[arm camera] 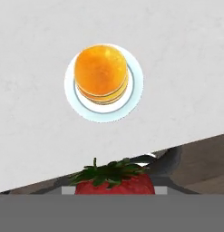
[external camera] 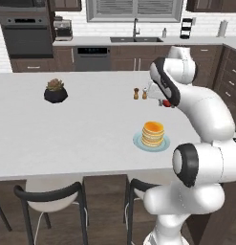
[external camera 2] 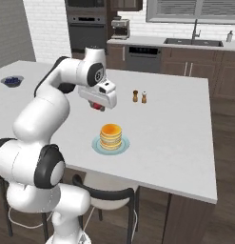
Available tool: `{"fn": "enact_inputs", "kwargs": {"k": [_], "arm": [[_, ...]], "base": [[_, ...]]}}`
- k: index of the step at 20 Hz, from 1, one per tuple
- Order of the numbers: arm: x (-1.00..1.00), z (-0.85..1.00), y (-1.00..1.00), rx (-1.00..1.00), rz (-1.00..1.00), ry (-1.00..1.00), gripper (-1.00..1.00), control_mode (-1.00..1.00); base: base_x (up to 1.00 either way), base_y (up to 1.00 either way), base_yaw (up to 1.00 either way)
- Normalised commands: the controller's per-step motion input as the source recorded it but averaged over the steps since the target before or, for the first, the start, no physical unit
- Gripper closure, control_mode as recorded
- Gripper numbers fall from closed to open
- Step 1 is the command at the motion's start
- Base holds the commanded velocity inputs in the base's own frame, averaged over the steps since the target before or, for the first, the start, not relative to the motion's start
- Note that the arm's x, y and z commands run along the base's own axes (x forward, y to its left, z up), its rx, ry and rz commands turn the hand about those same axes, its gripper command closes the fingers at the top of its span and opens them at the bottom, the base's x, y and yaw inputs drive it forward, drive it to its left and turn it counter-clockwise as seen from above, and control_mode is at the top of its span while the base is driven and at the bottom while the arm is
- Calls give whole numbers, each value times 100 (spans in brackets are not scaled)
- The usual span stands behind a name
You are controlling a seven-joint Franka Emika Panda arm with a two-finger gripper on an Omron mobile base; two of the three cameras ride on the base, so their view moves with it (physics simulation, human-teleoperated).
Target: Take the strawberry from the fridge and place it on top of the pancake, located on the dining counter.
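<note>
While the strawberry (arm camera: 114, 181) was gripped in the jaws above the surface (external camera: 91, 124), fetching was judged done. Placement on the pancake (external camera 2: 111, 136) remained.

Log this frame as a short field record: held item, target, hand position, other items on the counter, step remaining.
held item: small red strawberry with green leaves, gripped in the robot's hand
target: tan-yellow pancake stack with orange syrup top on a pale blue-green plate, nothing on it yet
hand position: raised above the white dining counter, apart from the stack, not over it
other items: two small shakers; black pot with a plant; small bowl of dark blue berries
step remaining: bring the strawberry over the stack and set it on top
</note>
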Motion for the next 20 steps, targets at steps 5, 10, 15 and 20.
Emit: {"fn": "enact_inputs", "kwargs": {"k": [5, 10, 15, 20], "arm": [[38, -57, 0, 0, 0, 10, 100, -100], [60, -66, -3, 0, 0, 5, 100, -100], [48, -54, -21, 0, 0, 0, 100, -100], [55, -40, -27, 0, 0, 0, 100, -100]], "base": [[0, 0, 0], [0, 0, 0], [0, 0, 0], [0, 0, 0]]}}
